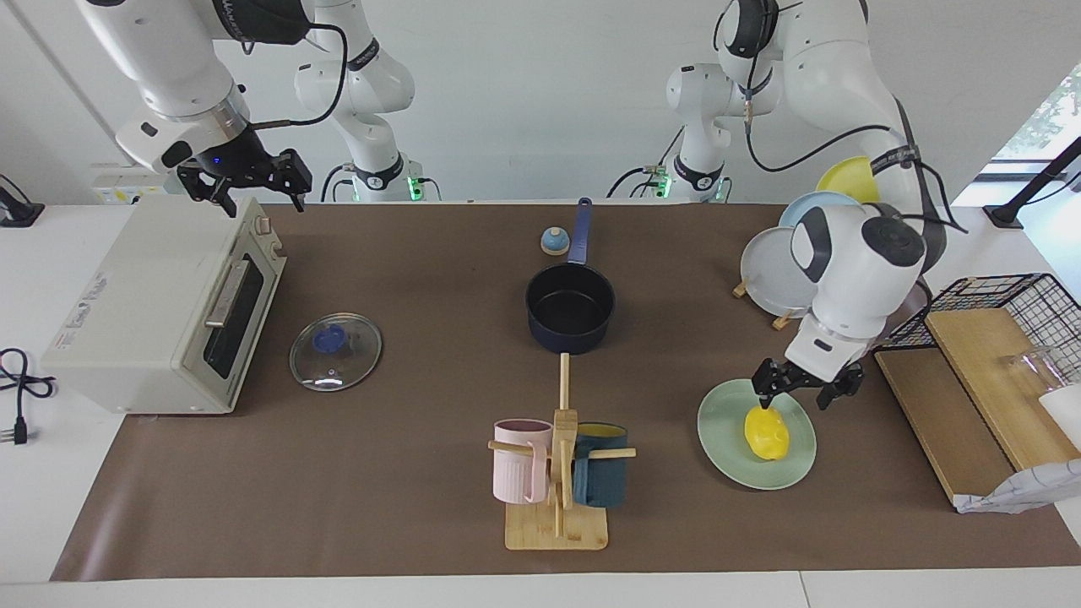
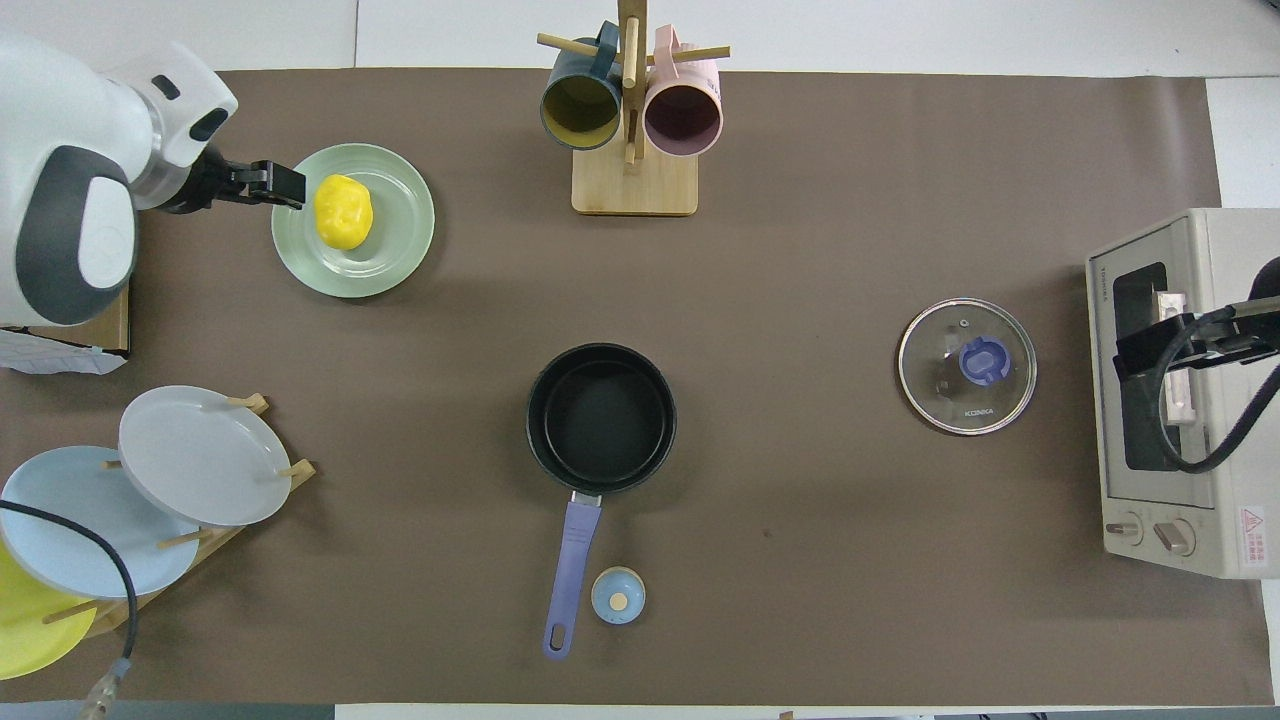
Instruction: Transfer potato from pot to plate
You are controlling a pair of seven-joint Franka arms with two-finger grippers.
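Here, in the facing view, the potato (image 1: 767, 433) is lying free on the plate (image 1: 723, 458), the left gripper (image 1: 806, 390) being held wide and empty over the plate's rim; it is judged light, smooth and best pinched across its narrow middle. Overhead, the pot (image 2: 601, 417) is sitting empty on brown matting (image 2: 800, 560) with room around, and the right gripper (image 2: 1160, 346) is waiting, spread, over the oven (image 2: 1180, 520).

Potato (image 1: 767, 433) on plate (image 1: 725, 456), open left gripper (image 1: 807, 397) just above
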